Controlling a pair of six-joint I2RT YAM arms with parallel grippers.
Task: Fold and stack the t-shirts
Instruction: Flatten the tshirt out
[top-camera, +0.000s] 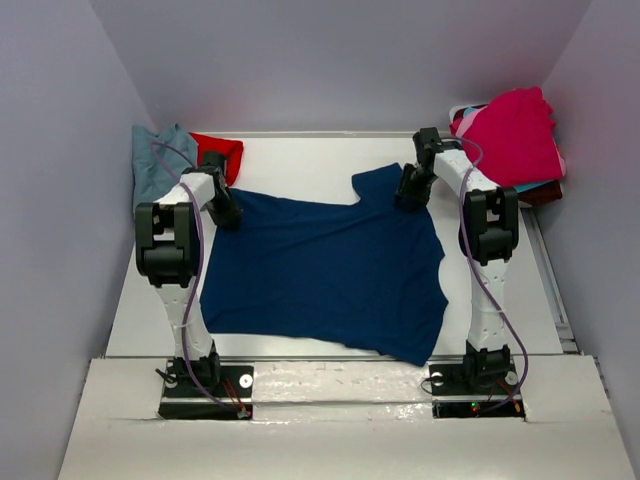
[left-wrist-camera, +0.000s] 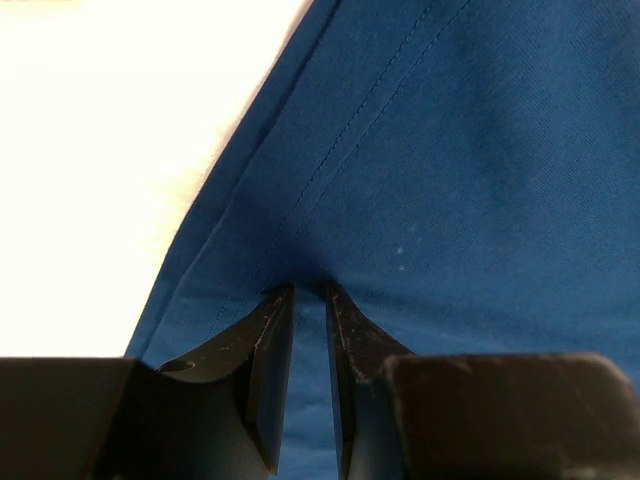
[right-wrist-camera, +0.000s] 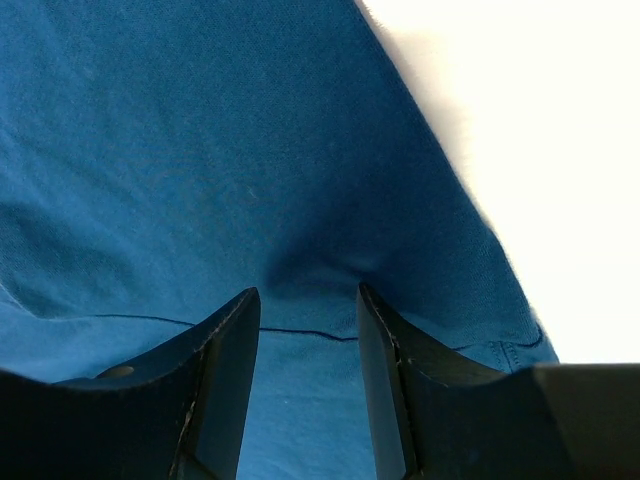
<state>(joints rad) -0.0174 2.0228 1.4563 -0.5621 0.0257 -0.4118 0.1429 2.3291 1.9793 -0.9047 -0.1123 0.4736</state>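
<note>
Your left hand (left-wrist-camera: 310, 292) sits lowest in its wrist view, its fingers (left-wrist-camera: 265, 350) only a sliver apart, and the navy t-shirt (top-camera: 320, 270) puckers up to their tips; you cannot tell from this whether a nip of cloth is caught there. Your right hand (right-wrist-camera: 308, 295) stands plainly apart, with a soft pucker of the same cloth between the tips and nothing clamped.

From above, the shirt lies spread across the middle of the bench (top-camera: 300, 155), no print showing; your left hand is at its upper left corner and your right at the upper right. A blue-grey tee (top-camera: 155, 160) and a red tee (top-camera: 218, 150) wait at the upper left, and a magenta heap (top-camera: 515, 135) at the upper right.

This looks like the laying-out before the first fold. Close both hands on the shirt's far edge next, to grip it for the fold. The lower right corner is a sleeve and lies flat, which helps; a fold made over a curl will likely stack crooked.
</note>
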